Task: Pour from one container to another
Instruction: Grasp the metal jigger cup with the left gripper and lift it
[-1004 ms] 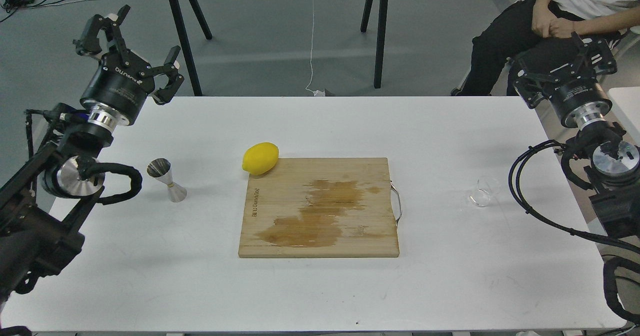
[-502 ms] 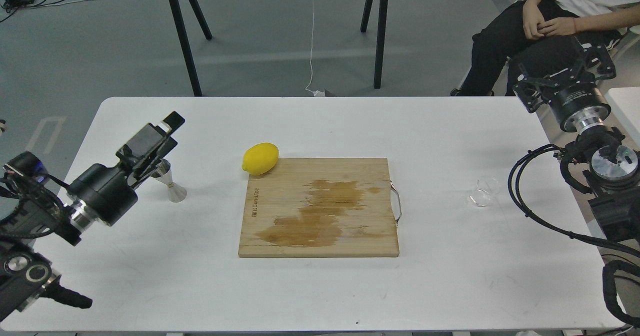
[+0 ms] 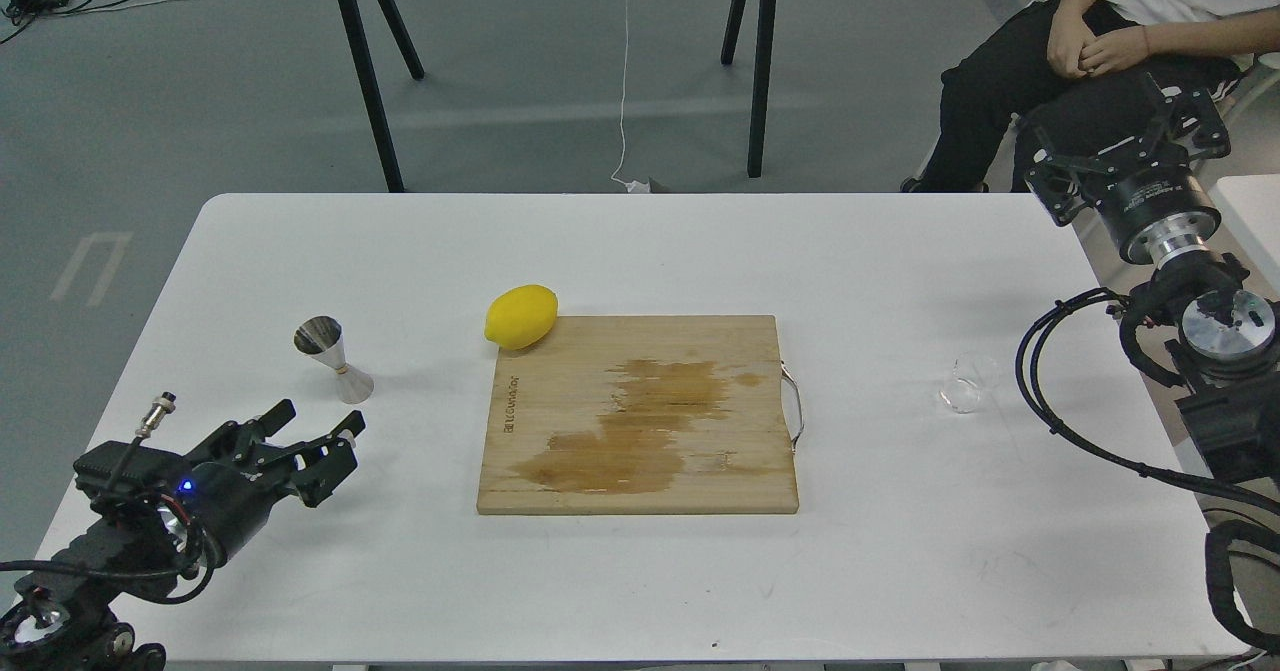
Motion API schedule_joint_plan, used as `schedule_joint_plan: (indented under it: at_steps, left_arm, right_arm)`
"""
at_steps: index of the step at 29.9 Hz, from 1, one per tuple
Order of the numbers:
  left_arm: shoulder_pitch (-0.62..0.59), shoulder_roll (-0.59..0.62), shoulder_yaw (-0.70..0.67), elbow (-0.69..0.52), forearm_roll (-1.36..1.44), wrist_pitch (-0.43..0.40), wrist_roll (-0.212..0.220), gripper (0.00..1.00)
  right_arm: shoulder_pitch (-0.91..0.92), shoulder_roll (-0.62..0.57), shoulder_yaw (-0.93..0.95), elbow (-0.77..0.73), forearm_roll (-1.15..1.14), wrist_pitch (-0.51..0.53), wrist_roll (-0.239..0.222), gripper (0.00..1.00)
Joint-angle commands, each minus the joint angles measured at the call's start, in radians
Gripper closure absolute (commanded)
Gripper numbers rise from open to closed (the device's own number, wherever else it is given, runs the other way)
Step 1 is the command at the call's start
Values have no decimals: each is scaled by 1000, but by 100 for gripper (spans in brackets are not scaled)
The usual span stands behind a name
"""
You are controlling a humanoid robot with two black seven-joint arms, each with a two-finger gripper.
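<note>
While our left end effector (image 3: 322, 438) sits open at lower left, steel jigger (image 3: 333, 359) above it, glass cup (image 3: 968, 383) far right, our right end effector (image 3: 1128, 141) open at upper right.

- jigger (image 3: 333, 359): polished, shiny steel.
- glass cup (image 3: 968, 382): clear, colourless, thin-walled.
- cutting board (image 3: 640, 413): pale wood, matt, with darker stained patches.
- lemon (image 3: 521, 316): yellow, lightly glossy skin.
- table (image 3: 640, 571): smooth, matt white top.

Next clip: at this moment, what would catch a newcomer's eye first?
Probably the yellow lemon at the far left corner of the stained wooden cutting board mid-table. Next, the steel jigger standing left of the board, with the left end effector open just in front of it. The clear glass cup on the right is easily missed.
</note>
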Motion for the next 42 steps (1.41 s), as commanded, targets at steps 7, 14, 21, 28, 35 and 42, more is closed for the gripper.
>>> schedule_joint_plan:
  at_steps: [7,14,21,28,35,42]
  left_arm:
    - [-145,-147,2,236,37,18,4,13]
    - [-237,-229,2,390,34,23,3,15]
    - [-277,-252,2,448,36,32,3,47]
    - [-286,-252,2,479,34,34,3,83]
    - [-300,-252,2,471,36,70,13,85]
    - [-332,-187,8,238,36,70,45,85]
  right_arm:
    - [-1,-1,0,0,0,0,1,0]
    - [-4,-2,-1,0,0,0,-1,0]
    - [-4,-2,0,0,0,0,-1,0]
    - [-4,-2,-1,0,0,0,-1,0]
    - [-4,-2,0,0,0,0,-1,0]
    - [-4,-13,5,0,0,0,-1,0]
